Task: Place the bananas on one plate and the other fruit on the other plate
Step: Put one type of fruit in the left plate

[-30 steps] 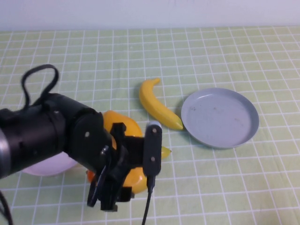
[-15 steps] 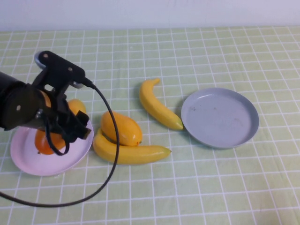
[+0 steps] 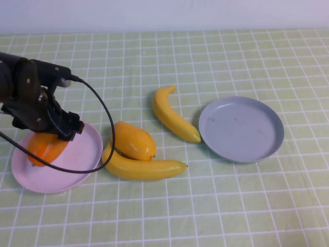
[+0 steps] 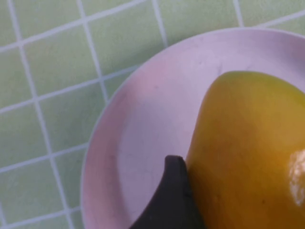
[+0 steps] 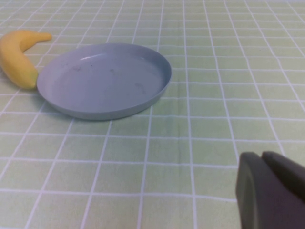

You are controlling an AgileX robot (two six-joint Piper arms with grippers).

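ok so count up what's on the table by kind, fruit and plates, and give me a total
Bananas: 2, one beside the grey plate, one under the free mango.
Mangoes: 2, one held over the pink plate by the left gripper, one on the table.
Plates: 2, grey and pink.
Total: 6.
Right gripper sits apart.

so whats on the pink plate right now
One orange mango-like fruit is held over the pink plate by the left gripper. The arm hides the plate's far edge. The right gripper is raised, away from the grey plate.
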